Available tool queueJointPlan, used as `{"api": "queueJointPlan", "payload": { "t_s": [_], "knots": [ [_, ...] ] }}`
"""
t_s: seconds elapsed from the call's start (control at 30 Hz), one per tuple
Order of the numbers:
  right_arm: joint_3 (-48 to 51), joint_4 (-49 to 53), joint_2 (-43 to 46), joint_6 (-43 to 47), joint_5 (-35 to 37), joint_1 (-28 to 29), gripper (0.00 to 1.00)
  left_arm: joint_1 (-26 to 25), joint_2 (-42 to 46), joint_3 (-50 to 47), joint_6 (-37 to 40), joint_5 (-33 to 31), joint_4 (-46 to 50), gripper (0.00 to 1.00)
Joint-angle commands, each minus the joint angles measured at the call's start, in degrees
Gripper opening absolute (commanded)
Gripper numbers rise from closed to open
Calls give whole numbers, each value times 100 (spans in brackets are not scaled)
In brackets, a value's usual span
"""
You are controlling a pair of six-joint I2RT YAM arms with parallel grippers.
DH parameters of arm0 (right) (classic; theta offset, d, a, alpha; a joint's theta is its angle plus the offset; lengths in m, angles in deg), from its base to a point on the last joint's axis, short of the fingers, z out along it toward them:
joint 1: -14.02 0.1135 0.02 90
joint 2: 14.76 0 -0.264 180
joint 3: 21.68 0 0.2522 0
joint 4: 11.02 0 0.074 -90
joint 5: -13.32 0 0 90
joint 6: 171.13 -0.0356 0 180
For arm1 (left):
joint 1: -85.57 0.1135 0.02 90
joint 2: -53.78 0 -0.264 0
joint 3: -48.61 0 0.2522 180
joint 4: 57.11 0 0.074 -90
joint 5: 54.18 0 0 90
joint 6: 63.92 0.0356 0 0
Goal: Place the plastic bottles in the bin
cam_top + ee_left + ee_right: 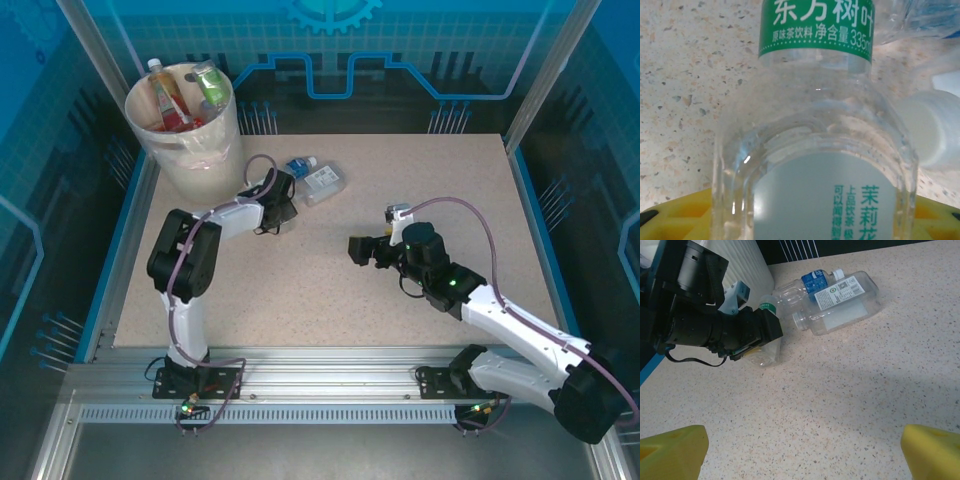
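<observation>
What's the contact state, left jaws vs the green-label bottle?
Touching. Left wrist view: the green-label bottle sits between the left jaws, its sides meeting both yellow pads with no gap.

You look at a speckled beige tabletop (pixel 330 290) edged by a blue rim (pixel 112 260), with an aluminium frame rail (pixel 330 385) along its near side and blue patterned panels (pixel 400 50) behind it.

a robotics lab test cell: a speckled beige counter (pixel 330 290) framed by silver aluminium rails (pixel 330 385), walled with blue translucent panels (pixel 330 60) printed with circuit and gear graphics.
</observation>
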Motion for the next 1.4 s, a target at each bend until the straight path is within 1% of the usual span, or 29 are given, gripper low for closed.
{"api": "queueJointPlan", "payload": {
  "t_s": [0.0, 0.17, 0.33, 0.53, 0.77, 0.97, 1.07, 1.13, 1.2, 1.37],
  "knots": [
    [-58, -293, -56, 203, 43, 84, 100, -177, 550, -242, 653, -26, -783, 46],
    [-127, -395, -102, 272, 116, 137, 100, -381, 1031, -625, 1357, 112, -1655, 44],
    [-160, -466, -102, 323, 186, 172, 100, -453, 1366, -688, 1838, 646, -2262, 44],
    [-182, -525, -111, 265, 128, 177, 100, -462, 1715, -595, 2148, 1353, -2688, 43],
    [-279, -510, -205, 264, -32, 181, 100, -377, 2232, -210, 2512, 1554, -2623, 44],
    [-322, -628, -326, 271, -77, 179, 100, 114, 2598, 577, 2619, 1463, -1882, 43],
    [-367, -740, -413, 265, -90, 181, 100, 469, 2745, 876, 2756, 1287, -1747, 43],
    [-427, -760, -482, 273, -139, 179, 100, 758, 2758, 1146, 2929, 1283, -1628, 44],
    [-478, -755, -545, 269, -189, 180, 100, 1042, 2695, 1417, 3143, 1393, -1494, 44],
    [-551, -693, -621, 239, -310, 186, 100, 1669, 2458, 1933, 4015, 1851, -1323, 44]
  ]
}}
